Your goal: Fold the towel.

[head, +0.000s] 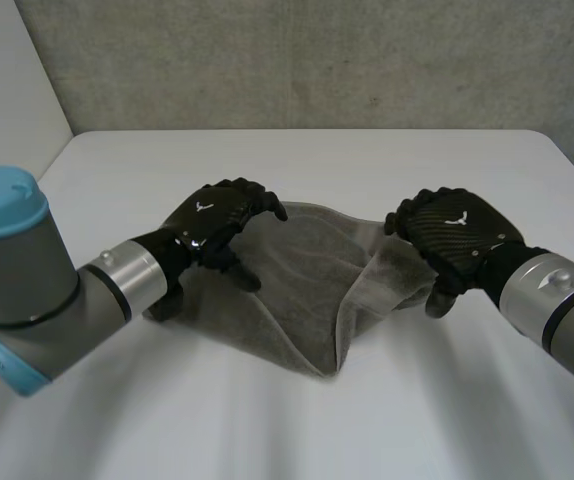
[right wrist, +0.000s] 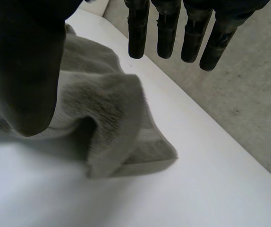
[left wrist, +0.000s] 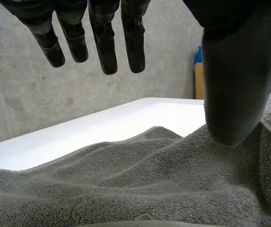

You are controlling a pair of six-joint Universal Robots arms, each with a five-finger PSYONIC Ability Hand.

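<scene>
Towel lies rumpled, centre of frame, on counter. Left robot hand and right robot hand hover spread wide, holding nothing. Risk: grabbing the bunched right edge would likely fold it crooked.

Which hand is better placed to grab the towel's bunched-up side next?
Probably the right. The right hand is open over the raised fold of the towel, which lies just under its palm. The left hand is open over the flatter part.
</scene>
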